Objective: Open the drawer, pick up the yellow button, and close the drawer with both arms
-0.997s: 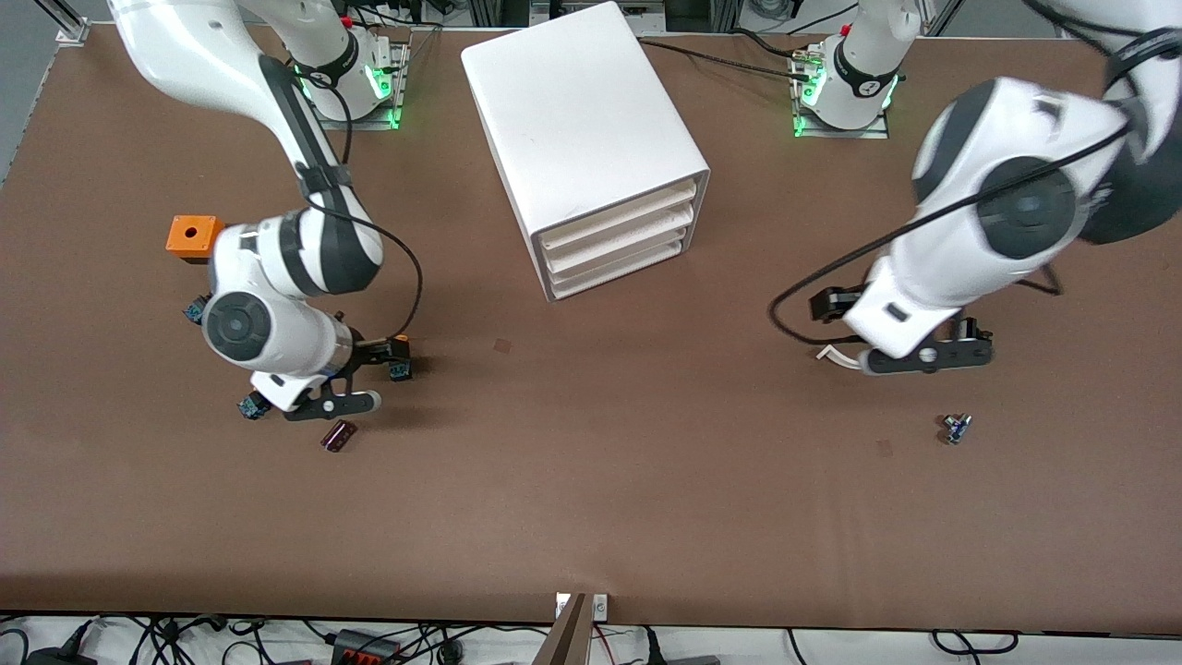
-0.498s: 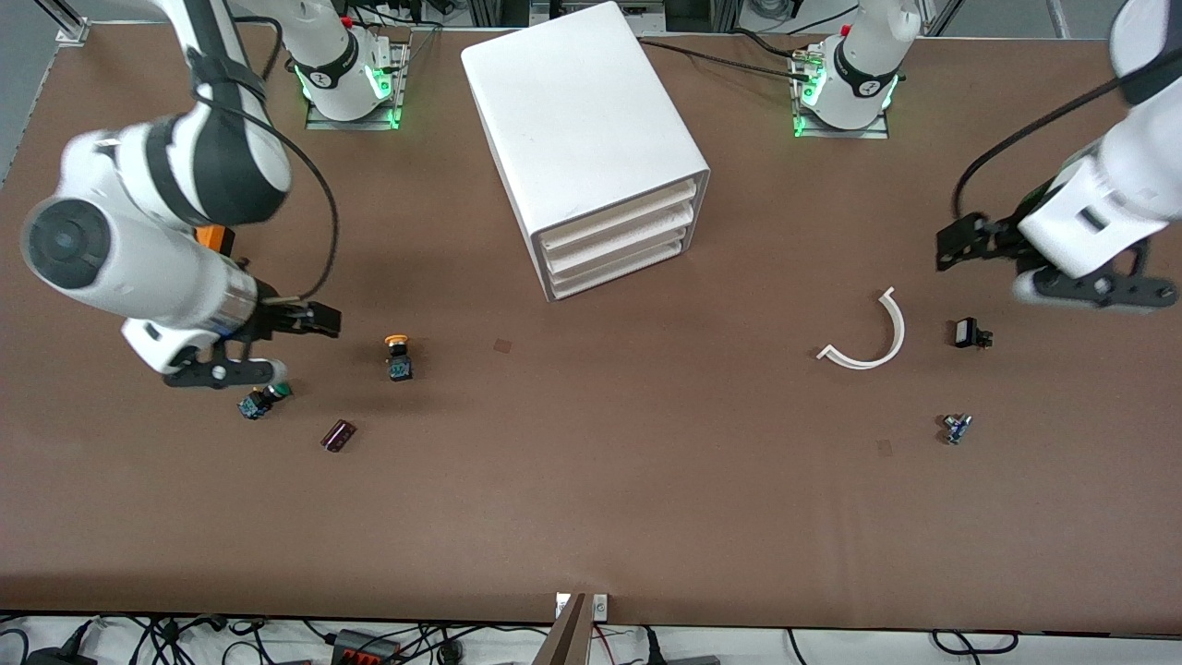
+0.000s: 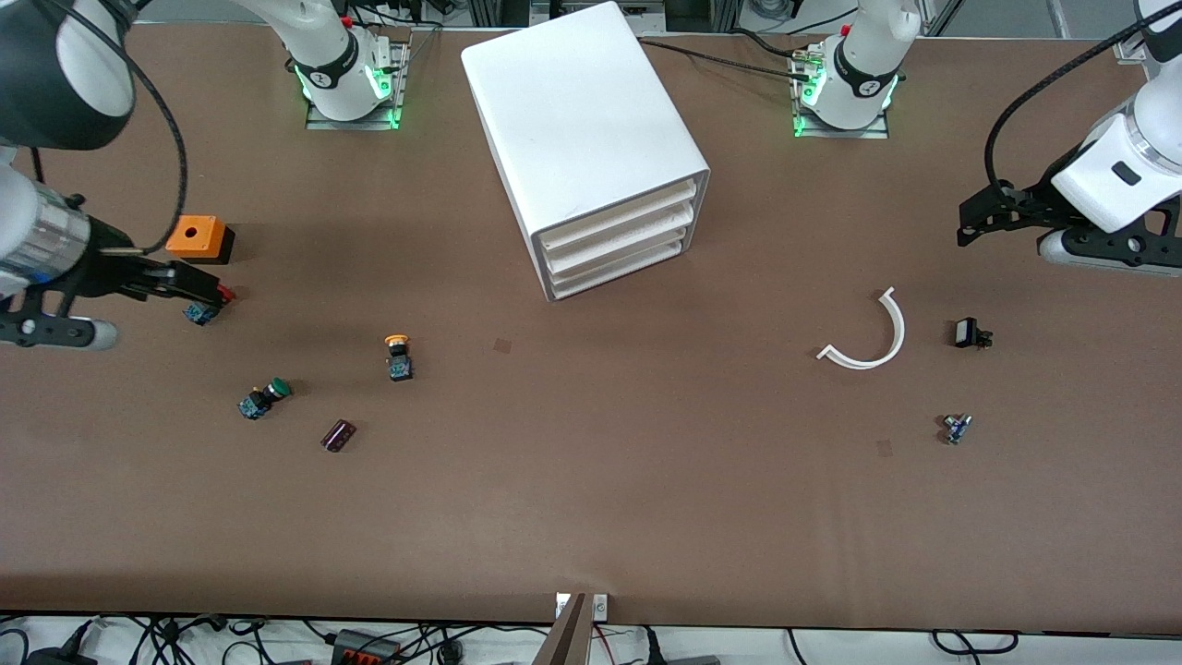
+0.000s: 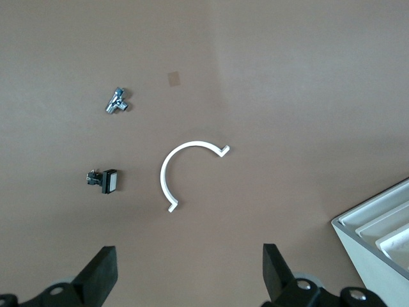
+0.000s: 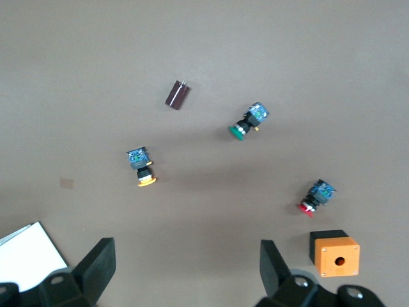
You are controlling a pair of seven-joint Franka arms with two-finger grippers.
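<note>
Top drawer (image 3: 617, 214) of the cabinet (image 3: 582, 129) shut; yellow-capped button (image 3: 398, 356) lies on the table (image 3: 591, 499), nearer the front camera than the cabinet, toward the right arm's end; right gripper (image 5: 185, 272) and left gripper (image 4: 190, 275) both hang spread and empty above the table.
</note>
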